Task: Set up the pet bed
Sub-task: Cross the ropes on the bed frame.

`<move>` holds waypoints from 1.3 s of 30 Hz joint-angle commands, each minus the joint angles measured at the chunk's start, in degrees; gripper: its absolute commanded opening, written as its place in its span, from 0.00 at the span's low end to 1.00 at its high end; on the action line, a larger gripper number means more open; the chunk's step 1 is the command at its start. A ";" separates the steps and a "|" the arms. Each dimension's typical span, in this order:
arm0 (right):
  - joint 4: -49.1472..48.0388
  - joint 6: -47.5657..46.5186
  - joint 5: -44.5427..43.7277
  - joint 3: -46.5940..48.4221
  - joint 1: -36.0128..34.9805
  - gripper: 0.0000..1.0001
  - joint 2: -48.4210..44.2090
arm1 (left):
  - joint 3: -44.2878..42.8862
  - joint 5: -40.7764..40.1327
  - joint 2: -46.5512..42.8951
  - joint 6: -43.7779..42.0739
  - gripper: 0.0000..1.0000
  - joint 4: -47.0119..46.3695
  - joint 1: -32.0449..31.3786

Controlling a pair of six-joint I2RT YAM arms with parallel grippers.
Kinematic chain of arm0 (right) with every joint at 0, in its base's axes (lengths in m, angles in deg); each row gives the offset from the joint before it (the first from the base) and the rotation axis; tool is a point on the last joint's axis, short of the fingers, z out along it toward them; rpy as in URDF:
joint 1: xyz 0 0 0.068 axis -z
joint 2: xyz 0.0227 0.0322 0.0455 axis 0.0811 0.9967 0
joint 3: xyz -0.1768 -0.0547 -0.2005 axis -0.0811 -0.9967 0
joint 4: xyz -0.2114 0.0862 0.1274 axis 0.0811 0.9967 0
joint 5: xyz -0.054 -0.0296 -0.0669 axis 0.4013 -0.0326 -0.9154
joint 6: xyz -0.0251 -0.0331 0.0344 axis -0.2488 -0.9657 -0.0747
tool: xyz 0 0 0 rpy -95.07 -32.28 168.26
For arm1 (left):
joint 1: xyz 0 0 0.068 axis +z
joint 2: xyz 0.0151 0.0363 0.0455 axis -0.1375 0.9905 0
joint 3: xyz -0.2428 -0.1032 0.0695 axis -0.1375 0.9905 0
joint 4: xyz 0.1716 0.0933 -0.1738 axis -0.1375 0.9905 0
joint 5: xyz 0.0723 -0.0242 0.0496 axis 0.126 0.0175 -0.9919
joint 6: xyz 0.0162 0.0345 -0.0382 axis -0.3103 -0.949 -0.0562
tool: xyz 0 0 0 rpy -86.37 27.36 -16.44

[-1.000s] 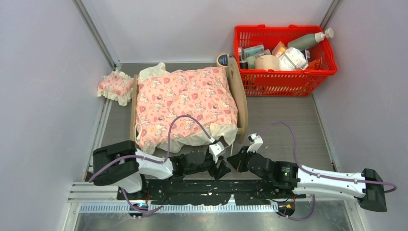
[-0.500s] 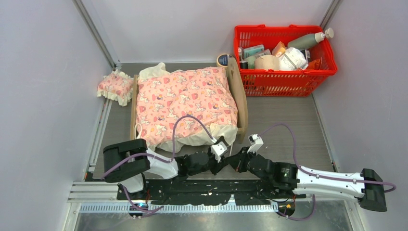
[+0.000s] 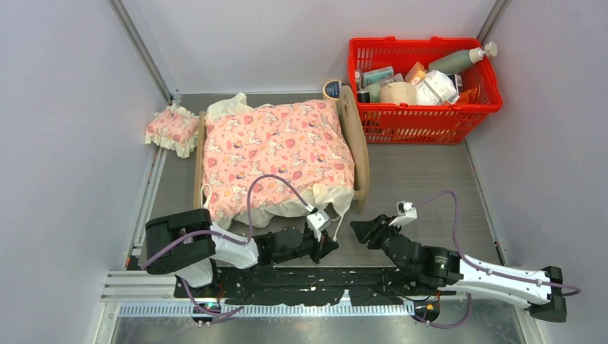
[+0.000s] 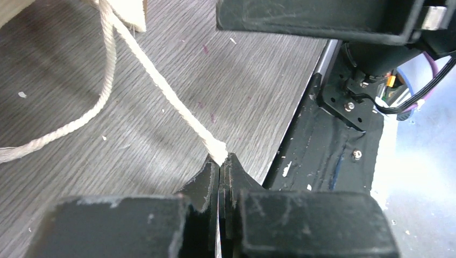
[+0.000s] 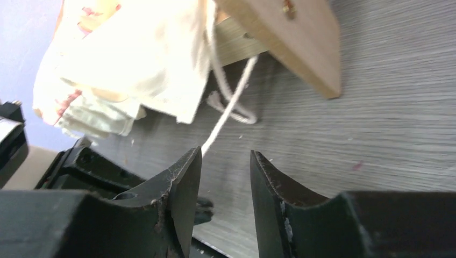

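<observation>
Cord (image 4: 161,86) end clenched in left gripper (image 4: 220,164) — right gripper (image 5: 225,172) jaws apart, empty. Blanket (image 3: 276,150) drapes pet bed (image 3: 361,161); red basket (image 3: 423,118) beside it, pillow (image 3: 172,129) on other side.

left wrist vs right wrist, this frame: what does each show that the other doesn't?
Left wrist only: the left gripper shut on the end of the white cord, which runs straight to it. Right wrist only: the right gripper open, holding nothing, and the blanket hanging off the pet bed. Both: the cord, the bed's wooden corner, the grey table.
</observation>
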 commanded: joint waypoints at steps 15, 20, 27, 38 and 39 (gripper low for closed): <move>-44.69 -19.77 -5.26 -7.41 -0.36 0.52 34.54 | 1.71 -2.69 -6.83 5.55 0.00 -4.22 -1.04; -63.68 -25.67 -5.27 -5.63 -0.34 0.55 48.77 | 1.24 -3.03 -7.09 5.56 0.00 -2.79 -1.05; -68.00 -22.42 -9.58 -1.38 -0.35 0.56 60.94 | 1.53 -4.12 -8.79 5.17 0.00 -1.02 -1.18; -56.52 -13.94 -16.38 -0.16 -0.36 0.06 57.44 | 1.28 -9.24 -7.22 6.57 0.00 1.80 -1.13; -39.66 -7.29 -16.53 1.44 -0.37 0.05 54.51 | 1.31 -9.56 -6.67 6.57 0.00 1.64 -1.13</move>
